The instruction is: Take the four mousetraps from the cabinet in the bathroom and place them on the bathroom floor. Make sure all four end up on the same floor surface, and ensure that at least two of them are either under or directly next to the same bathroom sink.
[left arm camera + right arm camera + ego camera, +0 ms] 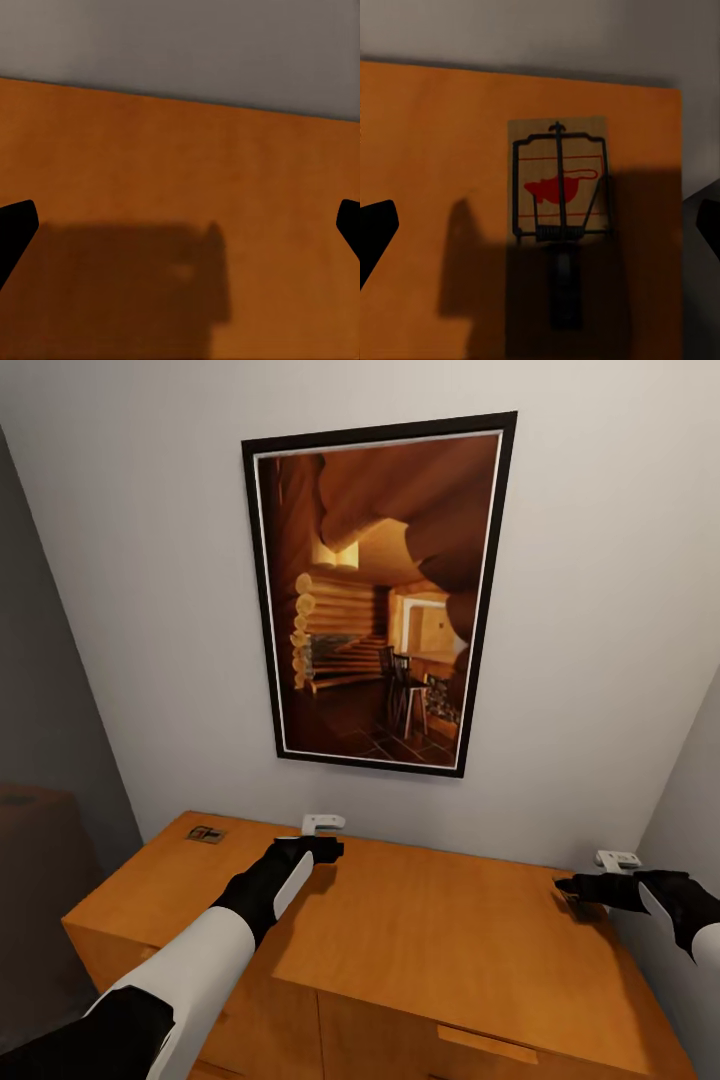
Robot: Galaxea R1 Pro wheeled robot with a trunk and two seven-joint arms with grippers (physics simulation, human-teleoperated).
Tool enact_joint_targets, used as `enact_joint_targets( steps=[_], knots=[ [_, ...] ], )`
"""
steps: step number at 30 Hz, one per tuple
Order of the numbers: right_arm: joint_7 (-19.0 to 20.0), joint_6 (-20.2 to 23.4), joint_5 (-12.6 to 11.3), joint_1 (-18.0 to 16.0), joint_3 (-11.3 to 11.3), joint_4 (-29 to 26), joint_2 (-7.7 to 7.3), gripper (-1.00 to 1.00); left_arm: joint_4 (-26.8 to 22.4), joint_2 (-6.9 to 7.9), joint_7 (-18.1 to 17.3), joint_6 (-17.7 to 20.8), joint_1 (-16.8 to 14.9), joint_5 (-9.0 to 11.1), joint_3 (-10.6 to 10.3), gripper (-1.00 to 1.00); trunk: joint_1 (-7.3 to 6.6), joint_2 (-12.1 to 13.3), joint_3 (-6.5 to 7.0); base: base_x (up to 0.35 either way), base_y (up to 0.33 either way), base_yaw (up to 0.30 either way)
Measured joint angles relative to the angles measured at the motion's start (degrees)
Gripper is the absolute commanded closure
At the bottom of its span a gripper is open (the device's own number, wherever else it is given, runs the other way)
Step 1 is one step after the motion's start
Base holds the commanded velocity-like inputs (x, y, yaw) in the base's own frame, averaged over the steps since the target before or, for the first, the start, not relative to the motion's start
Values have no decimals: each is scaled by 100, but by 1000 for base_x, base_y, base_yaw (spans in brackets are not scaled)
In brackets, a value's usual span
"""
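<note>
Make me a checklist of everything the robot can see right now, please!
Surface: orange-brown cabinet top, flat, against a pale wall.
Job's things: one mousetrap near the back left corner; another trap lies flat under the right gripper, near the cabinet's right edge.
Clutter: nothing seen.
Grippers: left gripper open above bare wood; right gripper open over the trap, holding nothing.
Cables: nothing seen.
Surroundings: framed picture of a log cabin room on the wall; a dark rounded object left of the cabinet, too dim to name.
</note>
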Motion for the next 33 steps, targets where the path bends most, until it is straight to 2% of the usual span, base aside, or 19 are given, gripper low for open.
enact_joint_targets(
  steps=[33],
  knots=[
    [-75, -18, 7, 0, 0, 19, 70, -100, -3, 0, -25, 0, 1, -1, -5, -100, 1, -2, -1, 0, 0, 0]
  ],
)
